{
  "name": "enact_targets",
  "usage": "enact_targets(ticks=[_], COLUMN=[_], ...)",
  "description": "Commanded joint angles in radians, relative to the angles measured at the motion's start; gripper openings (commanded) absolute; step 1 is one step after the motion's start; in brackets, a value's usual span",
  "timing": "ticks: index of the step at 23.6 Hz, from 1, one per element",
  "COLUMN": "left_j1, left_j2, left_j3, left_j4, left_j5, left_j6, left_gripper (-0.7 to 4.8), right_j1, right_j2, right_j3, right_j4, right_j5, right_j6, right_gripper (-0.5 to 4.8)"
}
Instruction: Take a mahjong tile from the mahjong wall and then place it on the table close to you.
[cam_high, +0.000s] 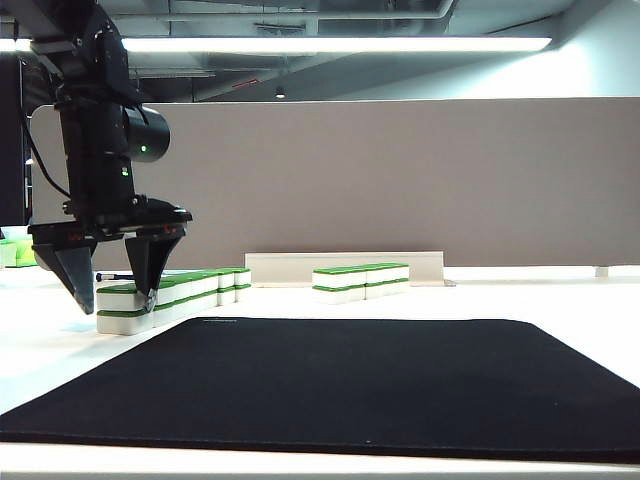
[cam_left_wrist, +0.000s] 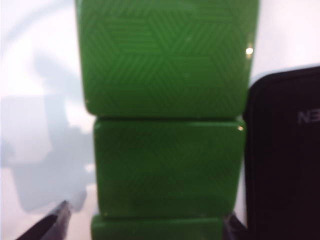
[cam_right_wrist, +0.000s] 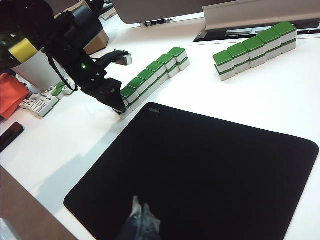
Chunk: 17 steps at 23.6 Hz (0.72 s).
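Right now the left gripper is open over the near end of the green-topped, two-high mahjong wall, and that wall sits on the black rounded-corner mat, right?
Not quite. The left gripper is open over the near end of the green-topped mahjong wall, but the wall stands on the bare white table, just beside the black rounded-corner mat, not on it. The right wrist view shows this clearly.

We count two rows of green-topped tiles on the counter (cam_right_wrist: 300, 95), each stacked two high: the mahjong wall (cam_right_wrist: 152, 75) shows seven stacks, fourteen tiles, and the farther row (cam_right_wrist: 255, 47) five stacks, ten tiles. One black mat (cam_right_wrist: 210, 175). One left claw (cam_high: 112, 285) in sight.
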Motion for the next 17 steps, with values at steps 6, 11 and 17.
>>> enact_targets(ticks=[6,11,17], left_j1=[-0.042,-0.042,-0.042], left_j2=[0.028,0.033,0.033], left_j3=[0.003,0.003,0.003], left_j4=[0.020,0.028,0.031], left_j5=[-0.044,-0.048,-0.048], left_j6=[0.045,0.045,0.045], left_gripper=[2.94,2.94,2.36], right_j1=[0.000,0.000,0.000], right_j2=[0.000,0.000,0.000], right_j3=[0.003,0.003,0.003], right_j4=[0.013,0.013,0.013], right_j5=[0.024,0.024,0.024], right_j6=[-0.003,-0.003,-0.003], right_gripper=[-0.02,-0.02,-0.02])
